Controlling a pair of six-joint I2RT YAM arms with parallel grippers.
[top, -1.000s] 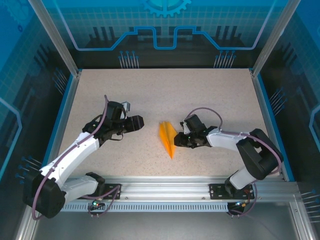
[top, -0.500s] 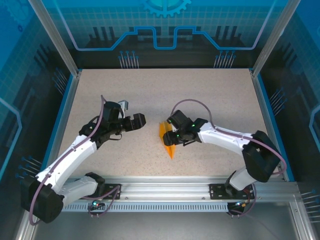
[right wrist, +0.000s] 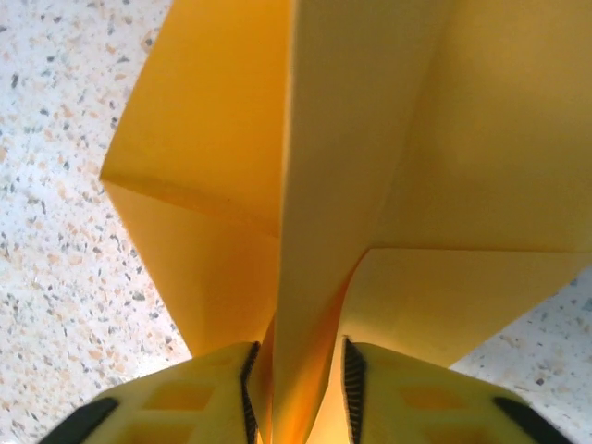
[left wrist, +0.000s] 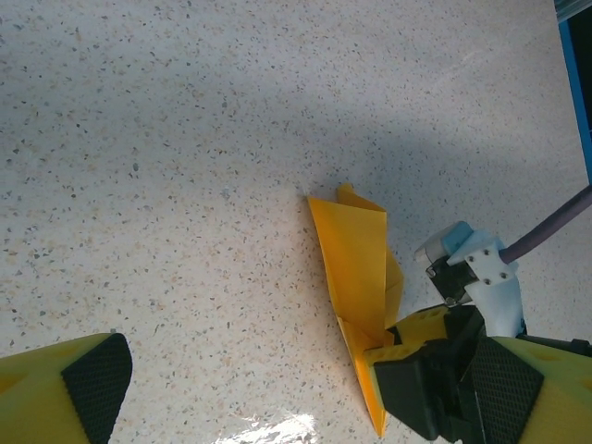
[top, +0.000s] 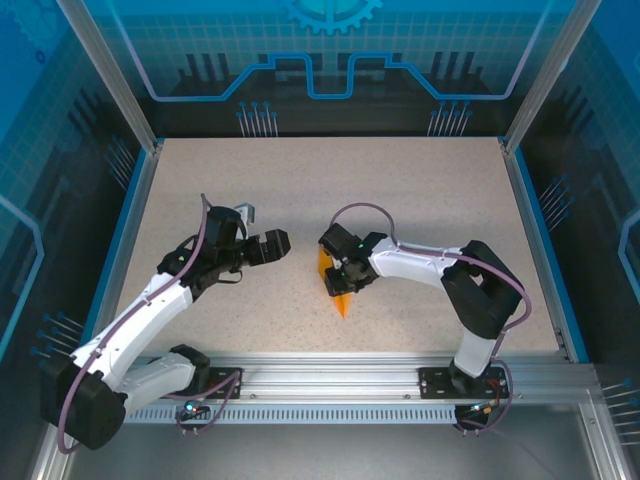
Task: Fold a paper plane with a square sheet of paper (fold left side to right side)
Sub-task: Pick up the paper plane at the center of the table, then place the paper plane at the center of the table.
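Top external view: paper plane between my arms.
My left gripper is wide open and empty, near its left side; my right gripper is closing on its raised middle fold, at the table centre.

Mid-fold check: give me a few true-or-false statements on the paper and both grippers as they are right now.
1. The right gripper is closing on the orange paper. True.
2. The left gripper grips the paper. False: it is open and apart from the paper, on its left.
3. The paper is a flat full square. False: it is folded into a narrow pointed shape.
4. The paper's tip points toward the near edge of the table. True.
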